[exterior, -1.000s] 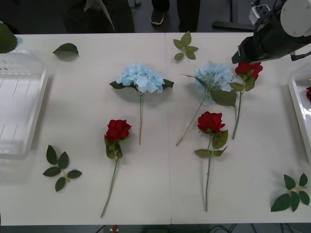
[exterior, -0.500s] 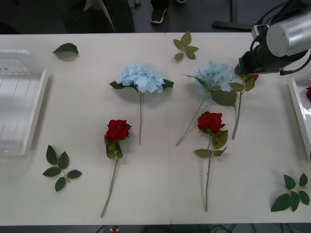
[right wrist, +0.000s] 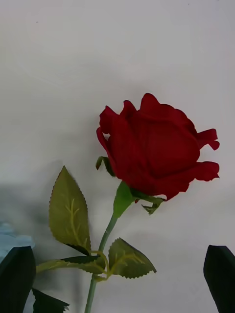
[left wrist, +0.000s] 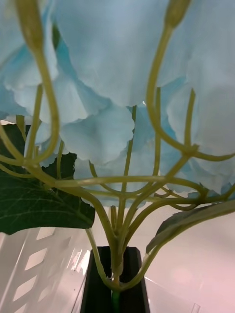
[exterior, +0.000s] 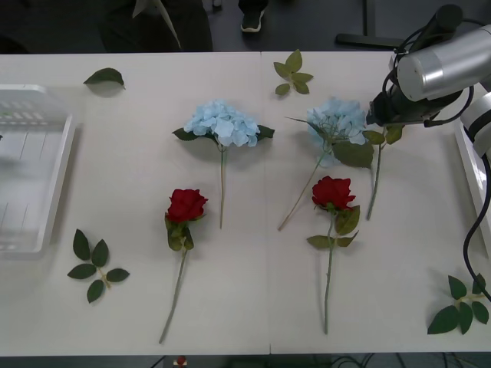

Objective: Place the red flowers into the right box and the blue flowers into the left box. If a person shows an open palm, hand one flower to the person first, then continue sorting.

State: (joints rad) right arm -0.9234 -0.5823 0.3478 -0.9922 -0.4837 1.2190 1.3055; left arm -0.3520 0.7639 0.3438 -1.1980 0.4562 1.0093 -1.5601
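My right gripper (exterior: 381,113) hangs over the head of a red flower at the back right, whose stem (exterior: 374,180) runs toward the front. In the right wrist view that red flower (right wrist: 156,146) lies on the table between my open black fingers (right wrist: 17,279), untouched. Two more red flowers (exterior: 186,205) (exterior: 333,192) lie mid-table. Behind them lie two blue flowers (exterior: 222,123) (exterior: 337,119). My left gripper (left wrist: 115,286) is shut on the stem of a blue flower (left wrist: 122,73) above the ribbed left box (left wrist: 39,264) (exterior: 31,176). The right box (exterior: 472,172) shows its rim at the right edge.
Loose green leaf sprigs lie at the back middle (exterior: 292,73), back left (exterior: 105,76), front left (exterior: 96,264) and front right (exterior: 460,304). My right arm's cable (exterior: 479,230) hangs over the right box's rim.
My right arm has come down and leftward over the back-right red flower, and its gripper now covers the bloom. The big green leaf at the far left edge has gone from view.
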